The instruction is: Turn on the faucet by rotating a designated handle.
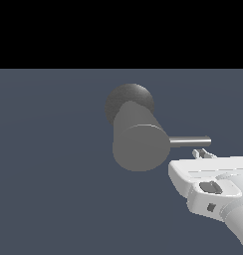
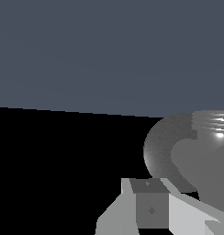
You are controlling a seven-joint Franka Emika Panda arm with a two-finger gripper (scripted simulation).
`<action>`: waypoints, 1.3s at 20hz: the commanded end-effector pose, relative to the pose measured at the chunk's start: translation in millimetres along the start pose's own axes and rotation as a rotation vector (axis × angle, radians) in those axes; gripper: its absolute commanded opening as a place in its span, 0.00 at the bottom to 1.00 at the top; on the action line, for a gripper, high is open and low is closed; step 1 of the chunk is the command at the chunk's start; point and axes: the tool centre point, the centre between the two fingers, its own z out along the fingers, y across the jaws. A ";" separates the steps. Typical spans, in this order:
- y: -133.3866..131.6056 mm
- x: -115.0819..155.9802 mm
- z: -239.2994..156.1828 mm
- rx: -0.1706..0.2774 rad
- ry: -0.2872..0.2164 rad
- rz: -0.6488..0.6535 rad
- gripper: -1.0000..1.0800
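The faucet (image 1: 138, 144) is a thick grey cylinder with a flat round face and a darker dome (image 1: 128, 99) behind it. The handle (image 1: 190, 142), a thin metallic rod, sticks out from the cylinder toward the exterior view's right. My gripper (image 1: 204, 153) sits just below the rod's outer end, close to it; I cannot tell whether it touches. Its fingers look closed together and hold nothing. In the wrist view the fingertips (image 2: 150, 206) show in front of the dome (image 2: 164, 147) and the cylinder (image 2: 210, 160); the rod is out of that view.
A plain dark blue-grey floor (image 1: 54, 174) lies all around the faucet. My white hand and wrist (image 1: 213, 187) fill the exterior view's lower right corner.
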 end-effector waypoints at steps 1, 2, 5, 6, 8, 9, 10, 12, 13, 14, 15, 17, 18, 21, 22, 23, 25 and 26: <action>5.5 1.5 0.0 -0.011 0.009 0.022 0.00; 7.8 2.1 -0.1 -0.016 0.013 0.032 0.00; 11.7 2.9 -0.1 -0.024 0.020 0.049 0.00; 12.0 3.0 -0.2 -0.025 0.020 0.050 0.00; 12.0 3.0 -0.2 -0.025 0.020 0.050 0.00; 12.0 3.0 -0.2 -0.025 0.020 0.050 0.00; 11.8 2.9 -0.1 -0.024 0.019 0.049 0.00; 10.8 -4.1 0.0 -0.024 0.019 0.049 0.00; 10.3 -7.6 0.1 -0.024 0.019 0.049 0.00; 9.7 -11.1 0.1 -0.024 0.019 0.049 0.00; 9.3 -14.4 0.2 -0.024 0.020 0.049 0.00; 8.3 -21.4 0.4 -0.024 0.020 0.049 0.00; 7.8 -24.9 0.4 -0.024 0.020 0.049 0.00; 6.3 -35.3 0.7 -0.025 0.020 0.050 0.00; 5.8 -38.8 0.8 -0.025 0.020 0.050 0.00; 5.3 -42.4 0.8 -0.025 0.020 0.050 0.00; 4.2 -49.3 1.1 -0.025 0.020 0.050 0.00; 3.7 -52.9 1.1 -0.025 0.020 0.050 0.00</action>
